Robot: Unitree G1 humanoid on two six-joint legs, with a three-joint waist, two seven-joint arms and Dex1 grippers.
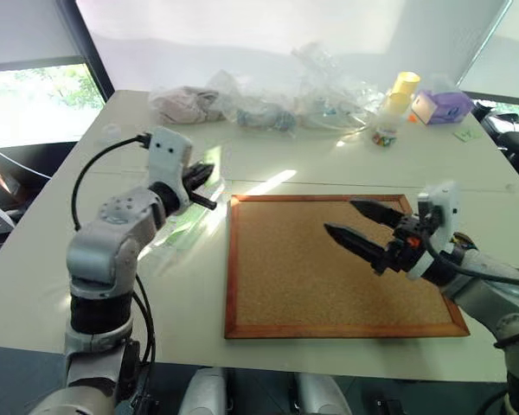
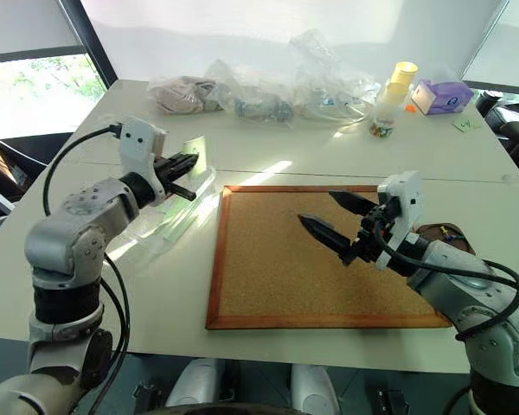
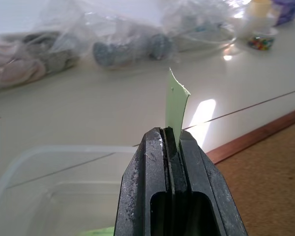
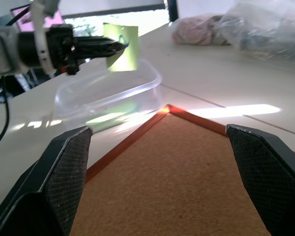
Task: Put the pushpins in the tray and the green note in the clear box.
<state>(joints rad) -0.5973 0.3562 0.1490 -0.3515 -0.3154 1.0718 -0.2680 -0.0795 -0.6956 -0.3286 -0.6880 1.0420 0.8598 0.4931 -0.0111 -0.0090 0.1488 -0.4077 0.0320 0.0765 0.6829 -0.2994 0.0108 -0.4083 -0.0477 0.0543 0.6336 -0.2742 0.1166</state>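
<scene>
You are looking at a large white table (image 1: 329,164) that stands in a bright room. A seam runs across its top, and a patch of sunlight (image 1: 268,181) lies on it near the middle. Behind the table there is a pale wall or blind (image 1: 268,35) with dark slanted frame bars (image 1: 86,52) at both sides. On the left, a window (image 1: 35,99) shows green trees outside. At the far right edge you can see a dark chair (image 1: 510,130). The floor below the near edge looks dark blue-grey.
</scene>
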